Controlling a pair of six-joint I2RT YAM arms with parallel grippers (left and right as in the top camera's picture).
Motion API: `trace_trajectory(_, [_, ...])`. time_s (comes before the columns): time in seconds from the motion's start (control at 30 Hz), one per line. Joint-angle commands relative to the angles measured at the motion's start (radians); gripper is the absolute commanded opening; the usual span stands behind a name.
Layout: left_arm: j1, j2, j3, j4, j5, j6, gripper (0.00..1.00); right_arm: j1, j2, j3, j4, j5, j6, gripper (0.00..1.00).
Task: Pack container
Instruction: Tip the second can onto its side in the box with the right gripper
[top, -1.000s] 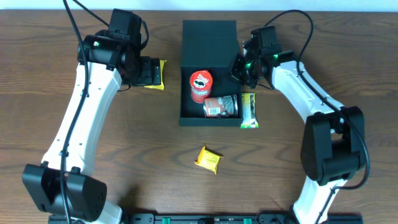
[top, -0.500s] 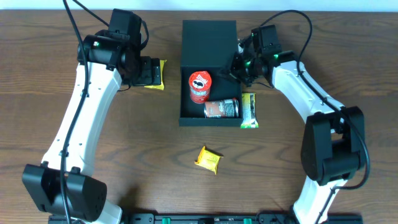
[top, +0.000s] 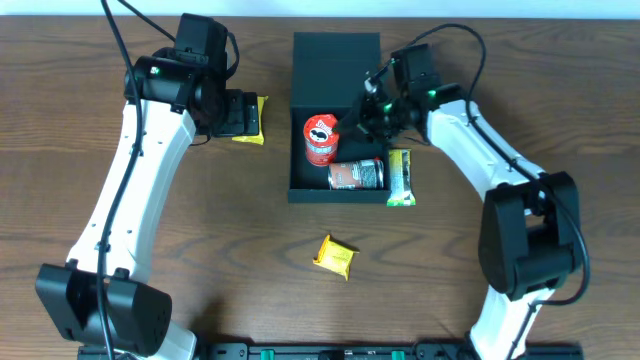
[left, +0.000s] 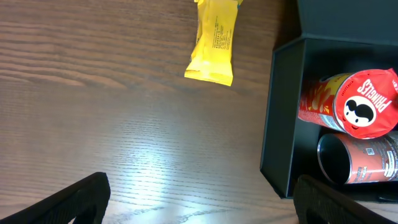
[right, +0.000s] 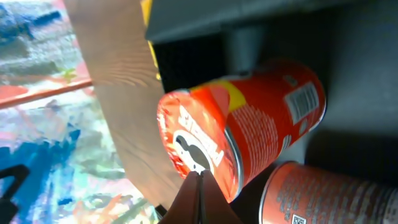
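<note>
The dark container (top: 337, 196) sits open at table centre, its lid (top: 337, 55) folded back. Inside, a red Pringles can (top: 321, 138) stands near the left wall and a second red can (top: 356, 173) lies along the front. My right gripper (top: 368, 118) is shut and empty, inside the box next to the Pringles can (right: 249, 134), with its tips (right: 200, 177) close to the can's lid. My left gripper (top: 232, 115) is open over bare wood (left: 199, 199), near a yellow packet (left: 214, 40) left of the container's wall (left: 283, 112).
A green packet (top: 400, 178) lies against the container's right outer wall. Another yellow packet (top: 336, 256) lies on the wood in front of the box. The left arm's packet shows by its gripper in the overhead view (top: 256, 120).
My right gripper has moved left, from the box's right rim into the box toward the Pringles can. The second can has settled flat along the front. The left arm has not moved.
</note>
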Motion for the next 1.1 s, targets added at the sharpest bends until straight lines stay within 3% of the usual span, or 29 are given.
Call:
trace_trajectory(0.0, [0.006, 0.003, -0.001, -0.003, 0.003, 0.011, 0.95, 0.012, -0.006, 0.000, -0.017, 0.056, -0.016, 0.02])
trace_trajectory(1.07, [0.006, 0.003, -0.001, -0.004, 0.004, 0.011, 0.95, 0.002, -0.006, 0.000, -0.138, 0.358, -0.132, 0.02])
